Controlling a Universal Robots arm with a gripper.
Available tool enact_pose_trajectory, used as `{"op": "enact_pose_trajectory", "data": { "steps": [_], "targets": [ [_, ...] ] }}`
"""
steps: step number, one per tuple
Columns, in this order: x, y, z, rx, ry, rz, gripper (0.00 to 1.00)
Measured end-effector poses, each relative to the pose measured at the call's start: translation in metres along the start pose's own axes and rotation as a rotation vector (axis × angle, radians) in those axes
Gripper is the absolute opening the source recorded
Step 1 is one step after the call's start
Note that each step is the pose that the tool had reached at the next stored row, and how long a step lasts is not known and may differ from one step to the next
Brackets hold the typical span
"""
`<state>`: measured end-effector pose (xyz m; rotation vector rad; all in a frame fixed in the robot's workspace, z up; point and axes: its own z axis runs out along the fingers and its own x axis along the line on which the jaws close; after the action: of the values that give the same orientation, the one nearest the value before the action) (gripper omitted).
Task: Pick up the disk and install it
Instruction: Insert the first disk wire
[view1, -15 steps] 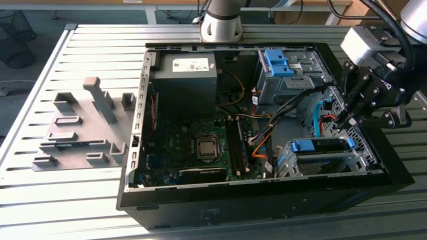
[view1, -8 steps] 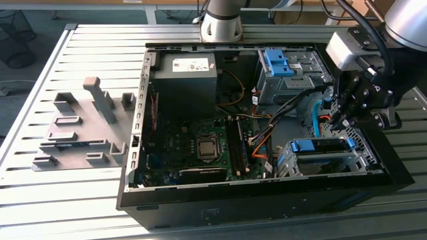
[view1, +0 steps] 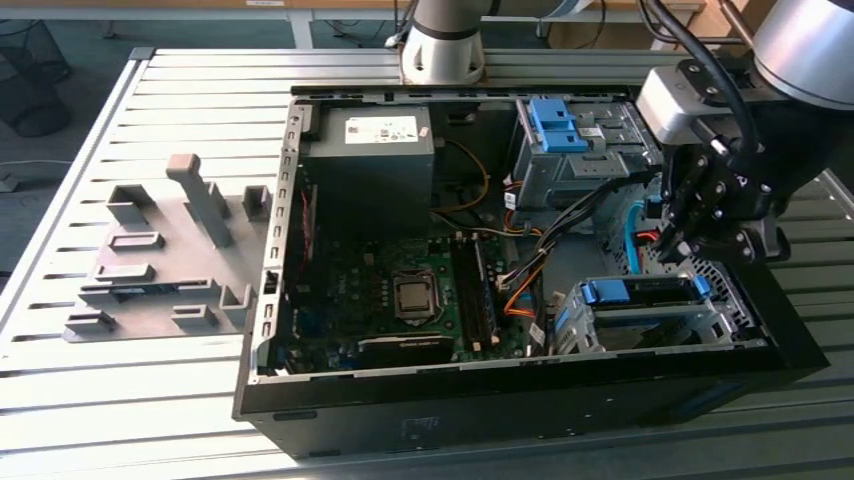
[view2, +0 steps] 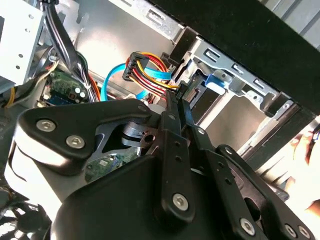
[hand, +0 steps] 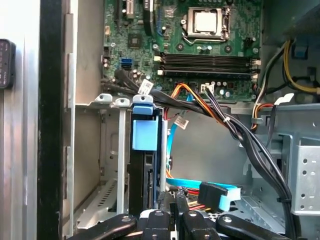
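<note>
Hovering inside the open computer case (view1: 400, 420), my gripper (view1: 703, 240), fingers nearly together, was just above the disk (hand: 145, 150), seated in its drive cage (view1: 594, 335).

The disk (view1: 646, 292) sat in a metal drive cage at the near corner of the open computer case; its blue plastic rail faced up; in the first wrist view the disk (hand: 144, 150) stood on edge, dark-bodied, between the cage walls.

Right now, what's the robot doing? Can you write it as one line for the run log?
scene: open computer case | gripper: nearly shut, inside case beside drive cage | disk: seated in cage, blue rail showing
</note>
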<state>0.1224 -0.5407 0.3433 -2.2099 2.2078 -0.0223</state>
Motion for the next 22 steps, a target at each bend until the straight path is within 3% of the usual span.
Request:
{"op": "enact_pose_trajectory", "data": {
  "steps": [11,22],
  "targets": [
    [0.0106,0.0038,0.0038,0.0009,-0.0002,0.004,0.16],
    [0.0149,0.0098,0.0071,0.0231,-0.0001,-0.001,0.16]
  ]
}}
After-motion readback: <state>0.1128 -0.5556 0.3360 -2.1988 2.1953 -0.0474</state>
